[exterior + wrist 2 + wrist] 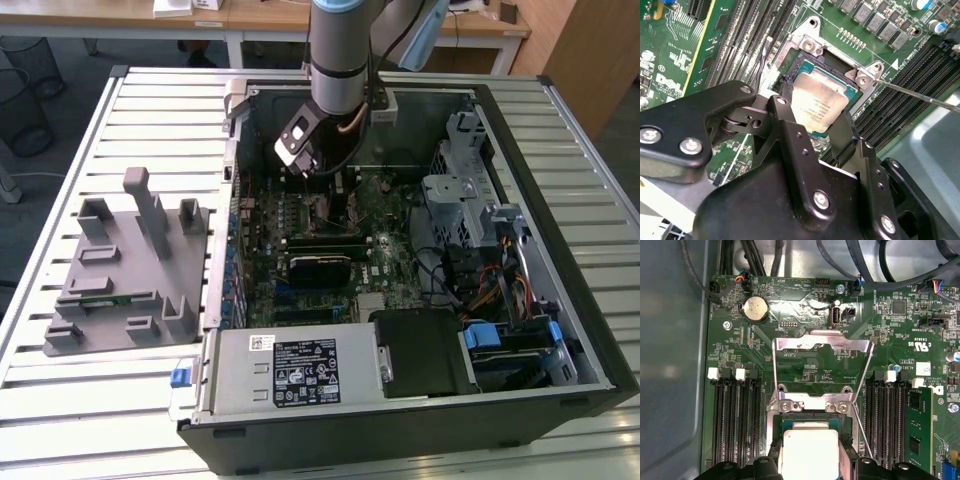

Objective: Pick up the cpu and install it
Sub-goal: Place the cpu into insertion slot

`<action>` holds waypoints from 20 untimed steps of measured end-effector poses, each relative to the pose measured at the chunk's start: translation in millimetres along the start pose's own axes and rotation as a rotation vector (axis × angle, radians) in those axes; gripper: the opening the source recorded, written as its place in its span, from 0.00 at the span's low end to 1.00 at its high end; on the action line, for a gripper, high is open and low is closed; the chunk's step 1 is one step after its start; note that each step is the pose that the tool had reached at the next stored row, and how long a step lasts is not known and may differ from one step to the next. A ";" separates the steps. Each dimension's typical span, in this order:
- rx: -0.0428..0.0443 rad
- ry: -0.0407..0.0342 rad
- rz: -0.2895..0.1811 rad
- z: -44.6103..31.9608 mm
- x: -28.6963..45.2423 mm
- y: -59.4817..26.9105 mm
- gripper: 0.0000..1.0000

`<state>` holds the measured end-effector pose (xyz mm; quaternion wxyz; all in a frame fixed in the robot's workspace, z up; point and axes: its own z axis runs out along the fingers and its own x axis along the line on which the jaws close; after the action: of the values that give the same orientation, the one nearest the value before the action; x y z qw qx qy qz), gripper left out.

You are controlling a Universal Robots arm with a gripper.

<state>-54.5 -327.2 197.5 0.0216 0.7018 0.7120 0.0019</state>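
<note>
Now with claw (811,119) clamped on the cpu (818,100), over the open socket (810,417).
Fingers (785,120) closed only to chip width, pinching it by two opposite edges, beside the flipped-open metal frame (822,342), between memory slots (732,420), toward the far side of the computer case (420,415).

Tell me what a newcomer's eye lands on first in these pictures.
The silvery cpu stands out, at the open socket on the green motherboard, close against the black hand. In the first wrist view the socket's metal frame stands flipped up. In the exterior view the arm reaches into the open computer case.
</note>
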 end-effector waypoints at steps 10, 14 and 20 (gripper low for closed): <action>-0.0001 0.0001 0.000 1.8 -2.5 0.1 0.53; 0.0000 -0.0001 0.000 2.8 -2.5 0.0 0.53; 0.0003 -0.0003 0.000 4.2 -2.6 0.7 0.53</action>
<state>-53.6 -329.8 193.4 0.0216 0.7020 0.7119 0.0016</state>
